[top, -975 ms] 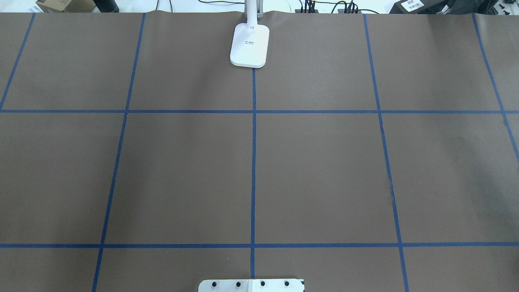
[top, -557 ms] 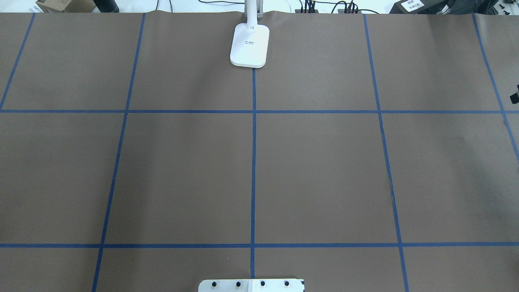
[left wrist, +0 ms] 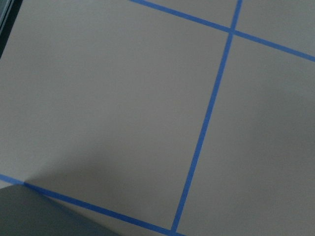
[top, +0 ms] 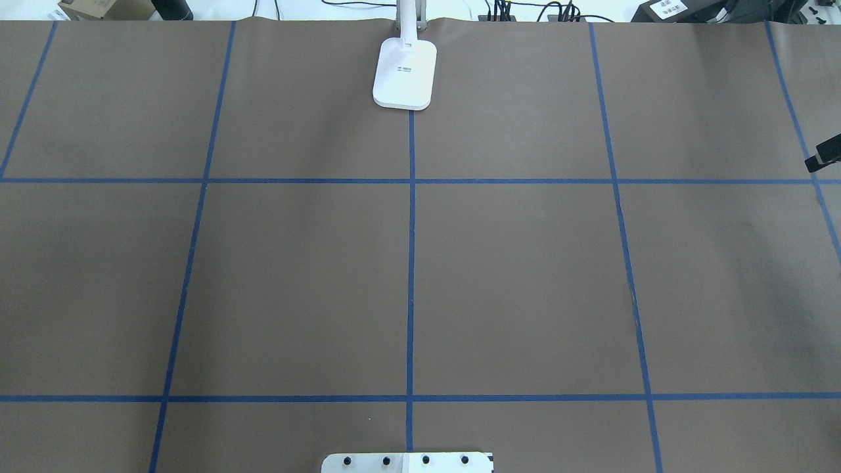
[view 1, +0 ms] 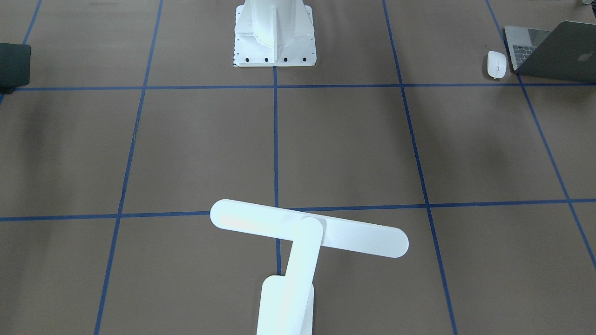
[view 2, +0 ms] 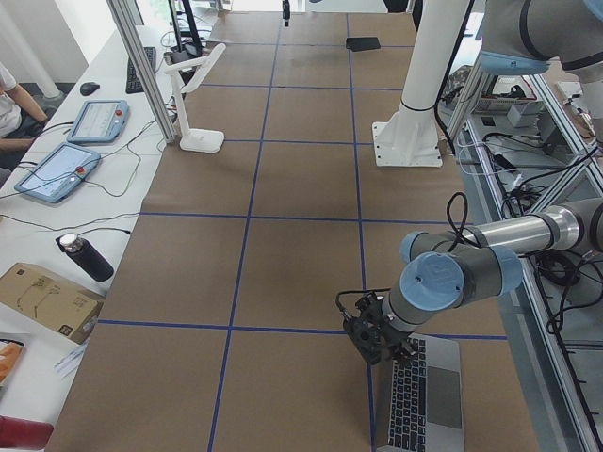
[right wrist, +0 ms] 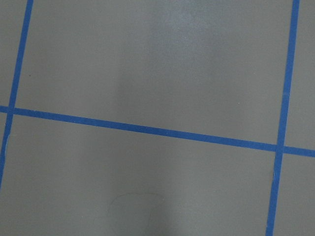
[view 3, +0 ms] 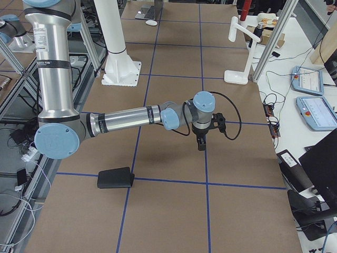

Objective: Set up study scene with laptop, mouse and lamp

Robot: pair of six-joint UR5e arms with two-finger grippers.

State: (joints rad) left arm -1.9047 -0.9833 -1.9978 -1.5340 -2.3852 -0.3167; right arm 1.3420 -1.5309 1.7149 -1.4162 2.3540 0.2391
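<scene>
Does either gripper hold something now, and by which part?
The right gripper holds nothing visible. The left gripper is by the laptop; a hold cannot be told.

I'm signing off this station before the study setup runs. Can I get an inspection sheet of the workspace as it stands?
Surface: brown cover with a blue tape grid, lightly wrinkled.
Job's things: lamp upright at the operators' edge, mid-table; laptop open at the robot's left end; mouse beside it.
Clutter: black mousepad at the robot's right end.
Claws: left claw by the laptop; right claw over bare cover, open; whether the left is open or shut cannot be told.
Cables: cables beyond the robot-side edge; nothing seen on the cover.
Surroundings: white pedestal; tablets, bottle and box on the side desk; a person seated there.
</scene>
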